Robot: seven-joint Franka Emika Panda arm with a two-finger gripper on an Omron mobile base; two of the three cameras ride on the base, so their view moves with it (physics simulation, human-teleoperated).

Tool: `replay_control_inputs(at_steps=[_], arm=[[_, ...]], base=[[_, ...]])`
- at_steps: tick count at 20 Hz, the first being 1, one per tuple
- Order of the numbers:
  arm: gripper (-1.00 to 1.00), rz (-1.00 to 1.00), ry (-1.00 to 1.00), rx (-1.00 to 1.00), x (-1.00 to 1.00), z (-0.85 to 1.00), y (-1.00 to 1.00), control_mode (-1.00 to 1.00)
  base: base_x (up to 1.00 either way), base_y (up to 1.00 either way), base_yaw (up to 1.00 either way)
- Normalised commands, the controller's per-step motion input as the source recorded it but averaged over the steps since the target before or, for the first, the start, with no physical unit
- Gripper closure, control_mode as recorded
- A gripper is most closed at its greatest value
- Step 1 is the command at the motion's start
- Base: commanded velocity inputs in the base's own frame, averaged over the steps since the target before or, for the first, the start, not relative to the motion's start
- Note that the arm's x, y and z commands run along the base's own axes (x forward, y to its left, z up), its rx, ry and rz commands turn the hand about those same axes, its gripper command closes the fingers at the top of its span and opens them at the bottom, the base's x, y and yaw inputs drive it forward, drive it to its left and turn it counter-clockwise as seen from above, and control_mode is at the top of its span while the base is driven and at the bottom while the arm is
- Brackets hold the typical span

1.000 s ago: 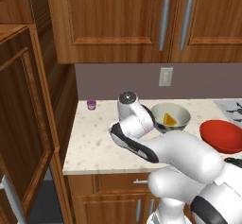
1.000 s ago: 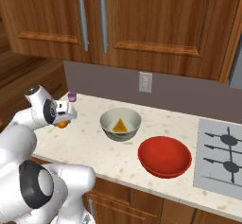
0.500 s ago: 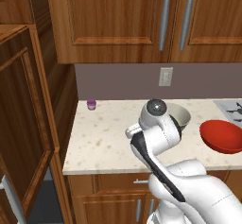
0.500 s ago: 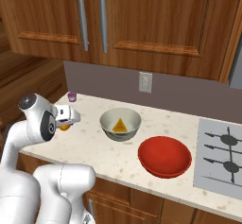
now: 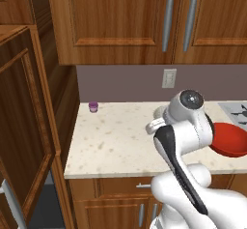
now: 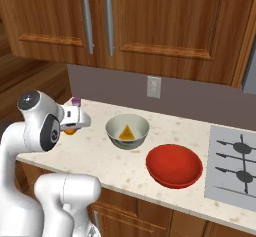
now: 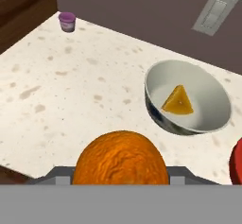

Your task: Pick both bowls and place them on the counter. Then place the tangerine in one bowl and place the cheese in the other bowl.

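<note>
My gripper (image 6: 73, 124) is shut on the tangerine (image 7: 120, 159), a rough orange ball that hangs above the left part of the counter (image 6: 95, 156). In the right base view the tangerine (image 6: 70, 130) shows just under the hand. To its right, the cream-grey bowl (image 6: 114, 125) with a dark-patterned outside stands upright on the counter. The yellow cheese (image 6: 126, 132) wedge lies inside it, clear in the hand view as well, cheese (image 7: 178, 101) in bowl (image 7: 156, 83). The red bowl (image 6: 174, 164) stands upright further right, nearer the front edge, with nothing in it.
A small purple cup (image 6: 76, 101) stands at the counter's back left corner. A stove top (image 6: 235, 161) adjoins the counter on the right. An outlet (image 6: 153, 86) sits on the wall under the upper cabinets. An open cabinet door (image 5: 24, 126) stands at far left.
The arm has swung, its elbow crossing rightward in front of the cream bowl in the left base view. The hand with the tangerine has shifted slightly toward the bowls.
</note>
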Motion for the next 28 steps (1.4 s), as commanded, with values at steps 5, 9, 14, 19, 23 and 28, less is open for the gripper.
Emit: replay_control_inputs(at_steps=[5, 9, 14, 19, 23, 28], arm=[[1.00, -0.08, 0.00, 0.01, -0.40, 0.57, -0.39, -1.00], [1.00, -0.17, 0.00, 0.00, -0.37, 0.11, -0.65, -1.00], [1.00, -0.22, 0.08, 0.00, -0.16, 0.04, -0.73, -1.00], [1.00, -0.22, 0.10, 0.00, -0.05, 0.00, -0.82, -1.00], [1.00, -0.20, 0.09, 0.03, -0.04, -0.05, -0.82, -1.00], [1.00, -0.14, 0.08, 0.05, 0.00, -0.17, -0.79, -1.00]], base=[[0.00, 0.00, 0.00], [0.00, 0.00, 0.00], [0.00, 0.00, 0.00], [0.00, 0.00, 0.00], [0.00, 0.00, 0.00], [0.00, 0.00, 0.00]])
